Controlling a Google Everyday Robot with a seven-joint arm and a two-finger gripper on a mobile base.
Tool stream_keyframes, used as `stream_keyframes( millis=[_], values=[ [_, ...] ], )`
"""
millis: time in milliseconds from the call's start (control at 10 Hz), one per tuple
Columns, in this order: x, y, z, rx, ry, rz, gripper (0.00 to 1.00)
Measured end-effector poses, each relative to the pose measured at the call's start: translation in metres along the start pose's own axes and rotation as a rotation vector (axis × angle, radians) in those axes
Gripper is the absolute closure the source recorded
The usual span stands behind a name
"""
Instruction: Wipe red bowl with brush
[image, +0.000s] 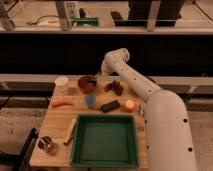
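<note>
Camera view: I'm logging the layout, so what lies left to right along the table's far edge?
From the left: white cup → red bowl → gripper at the bowl's far-right rim → dark brown lumps.

Unclear parts
The gripper (95, 77) sits at the red bowl (87, 84) rim; brush too small to tell; arm (165, 125) cut off below.

Wood and plastic.
Matt wooden surface (57, 120); smooth green plastic tray (74, 146); glossy white arm (156, 116), its gripper (96, 76) just above the red bowl (87, 84).
</note>
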Motion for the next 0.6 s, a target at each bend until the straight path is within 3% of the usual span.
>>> stream_keyframes(
  millis=[300,600],
  values=[
    [0.006,-0.010,0.011,-0.011,0.005,-0.011,1.00],
    [-0.005,-0.020,0.032,-0.025,-0.028,-0.033,1.00]
  ],
)
